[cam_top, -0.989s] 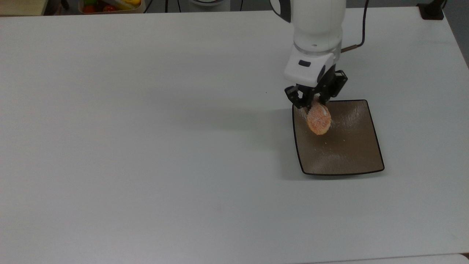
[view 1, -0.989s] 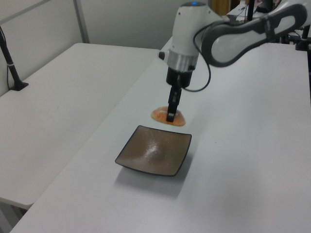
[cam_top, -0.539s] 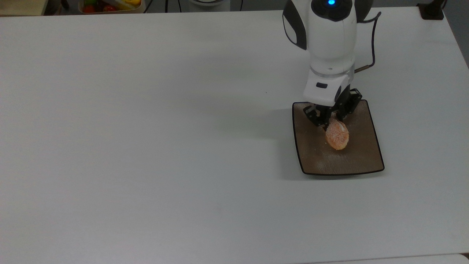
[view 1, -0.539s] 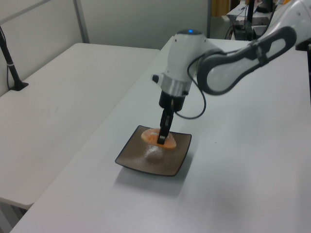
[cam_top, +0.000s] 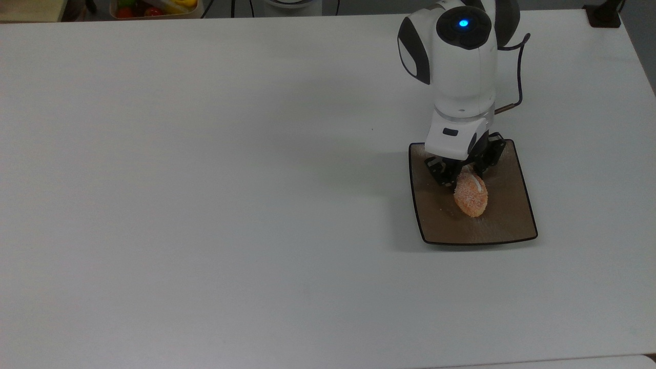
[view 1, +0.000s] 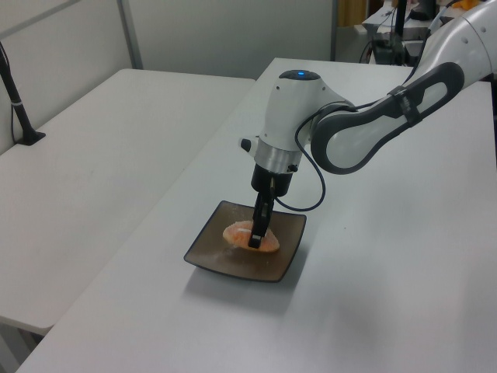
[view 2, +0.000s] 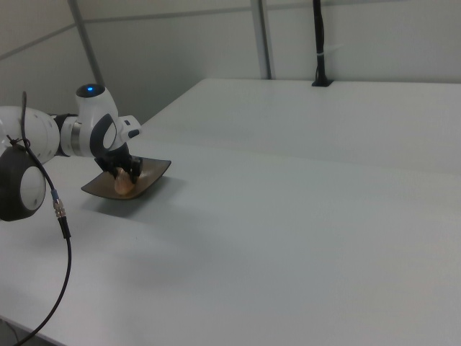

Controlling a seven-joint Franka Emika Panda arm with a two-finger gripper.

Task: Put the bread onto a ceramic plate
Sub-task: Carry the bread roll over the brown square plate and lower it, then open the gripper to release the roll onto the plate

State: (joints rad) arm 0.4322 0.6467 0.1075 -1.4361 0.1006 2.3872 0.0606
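The square brown ceramic plate (cam_top: 507, 218) lies on the white table at the top view's right. The orange speckled bread (cam_top: 470, 201) rests low on the plate's shallow centre, its upper end between my fingers. My gripper (cam_top: 463, 179) points down over the plate and is opening to let go of the bread. In the left view the gripper (view 1: 255, 239) stands in front of the bread (view 1: 237, 233) above the plate (view 1: 208, 250). In the right view the bread (view 2: 122, 185) sits under the gripper (view 2: 124, 175) on the plate (view 2: 155, 169).
A box of colourful items (cam_top: 154, 7) stands past the table's far edge at the top view's upper left. A black post base (cam_top: 605, 15) sits at the far right corner. A second table with a black post (view 1: 19, 109) is at the left view's left.
My gripper carried the bread from over the plate's far edge to its centre and came down. The bread now sits low on the plate.
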